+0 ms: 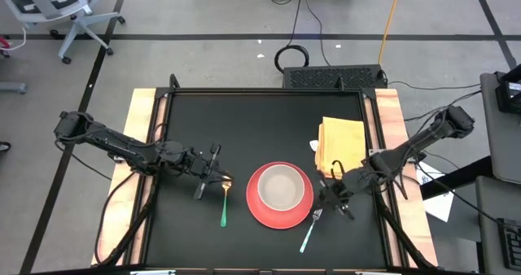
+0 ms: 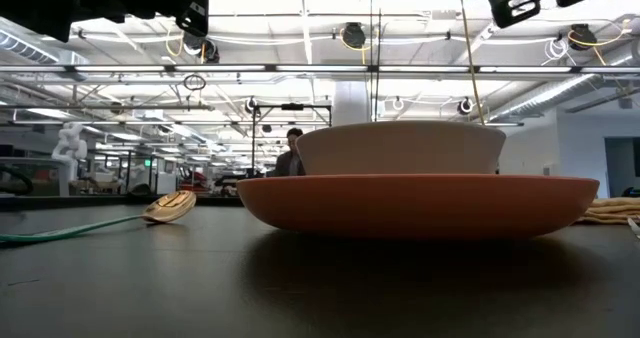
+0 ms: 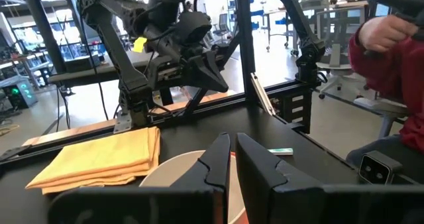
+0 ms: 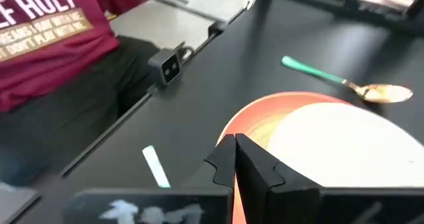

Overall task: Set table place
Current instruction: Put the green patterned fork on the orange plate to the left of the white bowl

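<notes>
A white bowl [image 1: 282,187] stands in a red plate [image 1: 259,210] near the middle of the black table [image 1: 195,120]. A spoon with a green handle [image 1: 224,203] lies left of the plate, and a fork with a pale teal handle [image 1: 309,233] lies right of it. A folded yellow napkin [image 1: 342,143] lies at the far right. My left gripper [image 1: 221,176] hovers level above the spoon's bowl end, shut [image 3: 232,154] and holding nothing. My right gripper [image 1: 324,196] hangs over the plate's right rim, tipped slightly down, also shut [image 4: 234,151] on nothing.
A person in a red shirt [image 4: 53,38] sits close to the table's near edge. Light wooden strips [image 1: 140,145] run along the left and right sides. Bare black tabletop lies in the far left part and in front of the plate.
</notes>
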